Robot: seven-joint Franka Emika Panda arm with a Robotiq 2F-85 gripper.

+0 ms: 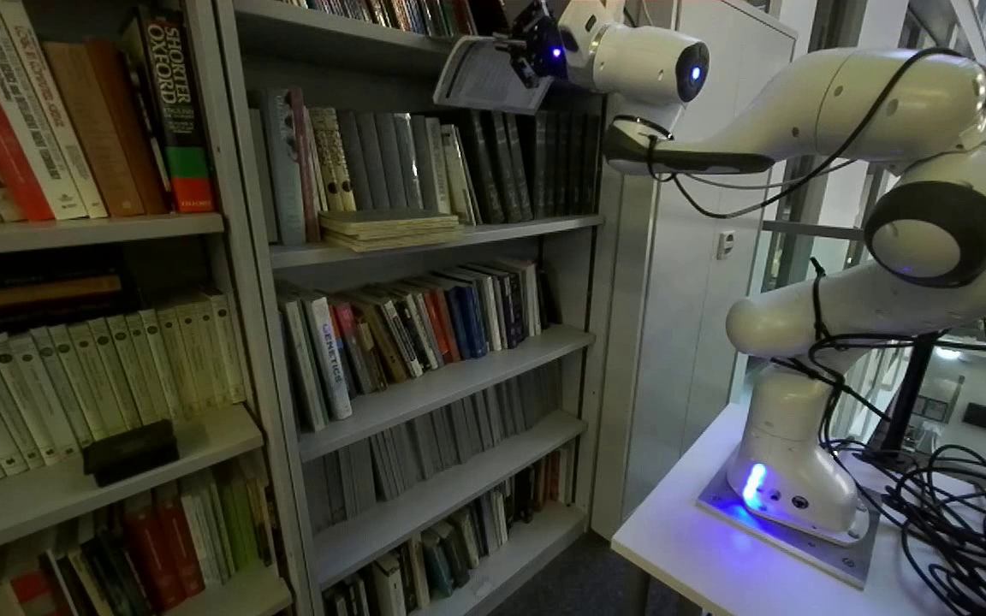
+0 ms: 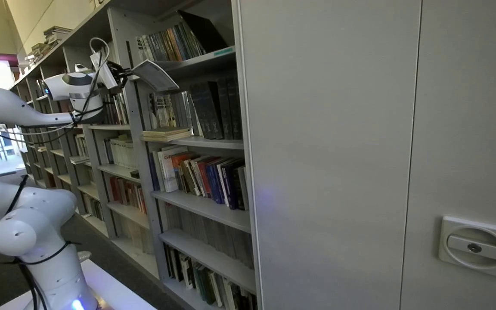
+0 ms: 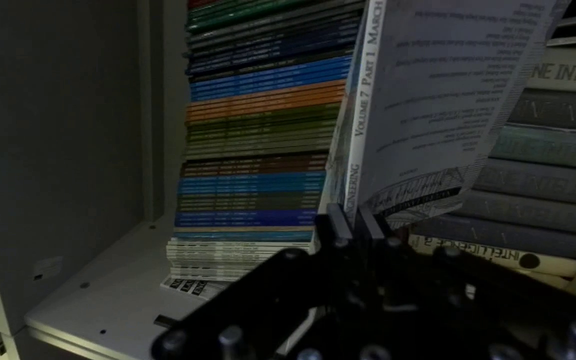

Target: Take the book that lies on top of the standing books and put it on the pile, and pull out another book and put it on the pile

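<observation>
My gripper (image 3: 355, 222) is shut on the spine end of a thin white-spined book (image 3: 418, 100) with a printed pale cover. In both exterior views this book (image 1: 489, 79) (image 2: 155, 76) hangs tilted from the gripper (image 2: 130, 74), at the height of the upper shelf board. Below it are the standing books (image 1: 390, 158), grey and beige spines, which show sideways as standing books (image 3: 543, 185) in the wrist view. In front of them the pile (image 1: 390, 227), a few flat tan books, lies at the shelf's front edge; the pile (image 2: 166, 133) is apart from the held book.
Dark volumes (image 1: 536, 162) fill the right part of the pile's shelf. Thin colourful journals (image 3: 258, 125) stand on the shelf above, whose board (image 1: 339, 24) is close to the held book. An upright side panel (image 2: 134, 107) divides the bookcases. A cabinet door (image 1: 690, 257) adjoins them.
</observation>
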